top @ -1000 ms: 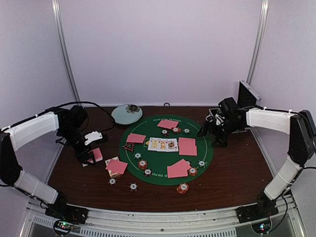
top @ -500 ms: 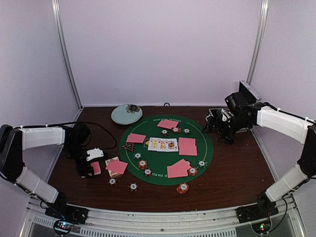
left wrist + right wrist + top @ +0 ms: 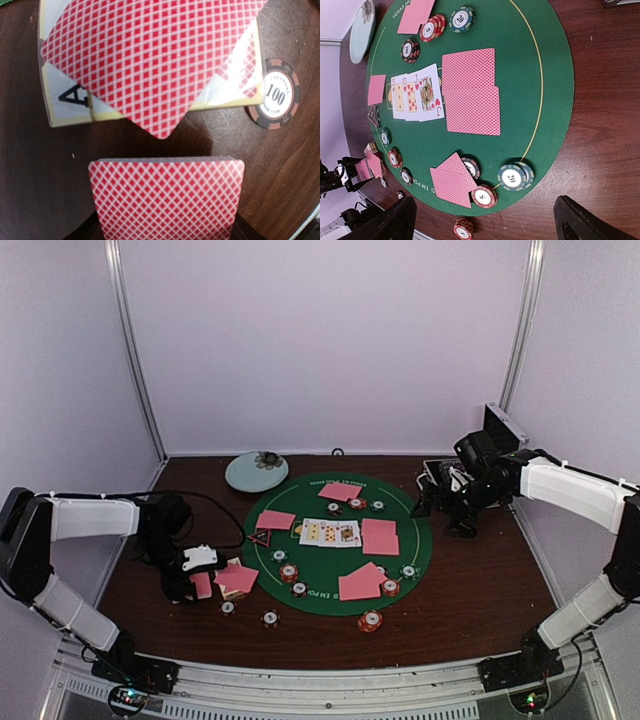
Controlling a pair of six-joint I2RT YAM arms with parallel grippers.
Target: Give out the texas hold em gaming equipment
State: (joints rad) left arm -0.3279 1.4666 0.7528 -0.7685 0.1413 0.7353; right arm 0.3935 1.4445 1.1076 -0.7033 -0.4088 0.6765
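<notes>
Top external view, left side: the left gripper (image 3: 197, 583) is seen low over the brown table (image 3: 480, 590), clamped on a stack of pink-backed cards (image 3: 166, 195). Just beyond the stack, a single pink-backed card (image 3: 150, 55) is laid across a pale cream item marked A (image 3: 65, 107); that item is a card box. A dark striped chip (image 3: 275, 95) marked 100 is noted just beside that item.

Centre: a green round mat (image 3: 320, 565) is found bearing three face-up cards (image 3: 330, 532), ringed by pink-backed pairs and striped chips. A triangle marker (image 3: 260, 537) is placed at its left rim. A red-orange chip stack (image 3: 369, 621) is seen off the near rim. A pale plate (image 3: 256, 471) is set behind the mat.

Right: the right gripper (image 3: 487, 217) is held above the table near the mat's right edge, jaws spread wide, nothing between them. A metal case (image 3: 500, 428) is seen behind it.
</notes>
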